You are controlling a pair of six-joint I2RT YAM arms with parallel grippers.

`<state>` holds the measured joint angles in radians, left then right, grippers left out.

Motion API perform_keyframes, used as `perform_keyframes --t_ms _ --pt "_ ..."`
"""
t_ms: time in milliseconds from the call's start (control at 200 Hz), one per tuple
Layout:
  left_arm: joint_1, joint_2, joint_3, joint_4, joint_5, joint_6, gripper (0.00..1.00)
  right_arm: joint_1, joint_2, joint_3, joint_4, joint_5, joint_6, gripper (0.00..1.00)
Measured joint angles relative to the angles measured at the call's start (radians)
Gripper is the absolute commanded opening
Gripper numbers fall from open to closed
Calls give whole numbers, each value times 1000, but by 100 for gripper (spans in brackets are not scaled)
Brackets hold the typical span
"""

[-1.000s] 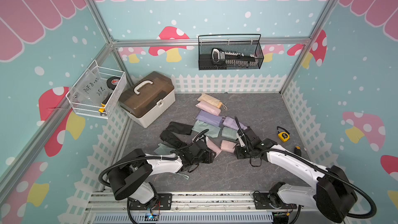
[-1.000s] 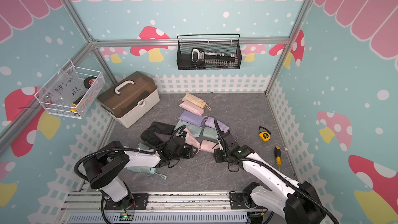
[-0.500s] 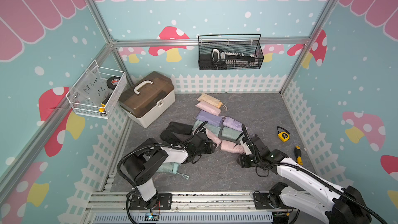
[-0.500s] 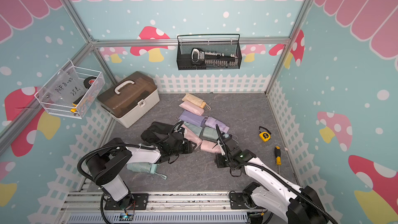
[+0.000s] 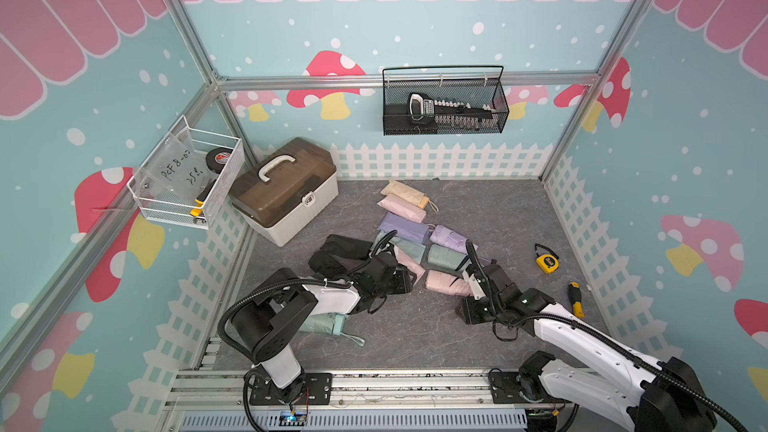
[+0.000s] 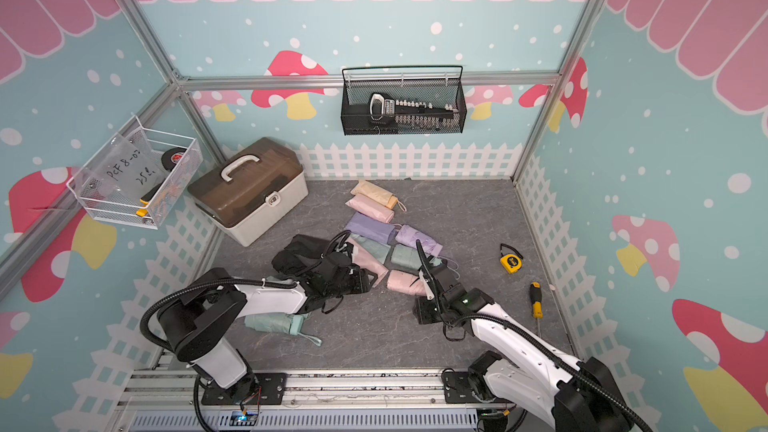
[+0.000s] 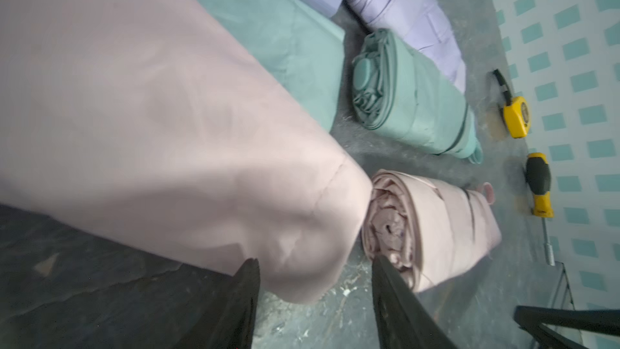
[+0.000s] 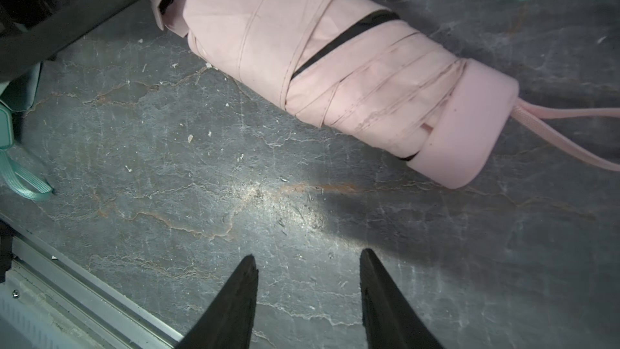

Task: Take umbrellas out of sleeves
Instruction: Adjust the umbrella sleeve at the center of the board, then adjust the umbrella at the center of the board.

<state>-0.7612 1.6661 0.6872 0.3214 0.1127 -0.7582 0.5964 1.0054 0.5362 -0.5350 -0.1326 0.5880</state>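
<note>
**Hovering low, both grippers parted beside the pink pair**

From where I stand, the pink umbrella (image 5: 446,282) lies bare on the grey floor (image 8: 235,169). Its pleats are wound tight, and its stubby handle and wrist loop sit at the end nearer the right arm. Its other end meets the limp pink sleeve (image 7: 151,122), the two lying end to end and touching or very nearly so.

The left gripper (image 7: 313,260) has its jaws roughly half apart. The sleeve's rounded end sags into the gap, close against one finger. I cannot tell whether it touches, but floor shows on the far side of the gap, so the jaws pinch nothing.

The right gripper (image 8: 308,253) sits low over the floor with its jaws parted about as far. Only bare stone lies between them, and the pink umbrella lies near but apart, ahead of the fingertips.

A mint umbrella (image 7: 419,95) lies just beside the pink one, and a lilac umbrella (image 7: 419,11) lies past that. A flat mint sleeve (image 7: 285,35) runs alongside the pink sleeve. A second mint umbrella (image 5: 324,324) lies by the left arm's base. A yellow tape measure (image 5: 546,261) and a screwdriver (image 5: 574,299) lie near the right-hand fence.
</note>
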Motion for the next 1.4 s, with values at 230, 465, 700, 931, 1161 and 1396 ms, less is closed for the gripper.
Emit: perform_keyframes --t_ms 230,465,700,931,1161,1396 --pt "3 -122 53 -13 66 19 69 0 34 24 11 20 -12 51" --pt "111 -81 367 -164 65 136 69 -2 135 165 -7 96 -48 53" --pt "254 193 559 -215 95 195 68 -21 264 258 -7 138 -99 53" --pt "282 365 671 -284 146 243 68 -41 317 281 0 140 -125 53" --pt "280 349 608 -259 165 250 68 -46 331 280 18 131 -132 53" --pt "280 311 471 -253 180 250 68 -47 348 262 58 95 -127 53"
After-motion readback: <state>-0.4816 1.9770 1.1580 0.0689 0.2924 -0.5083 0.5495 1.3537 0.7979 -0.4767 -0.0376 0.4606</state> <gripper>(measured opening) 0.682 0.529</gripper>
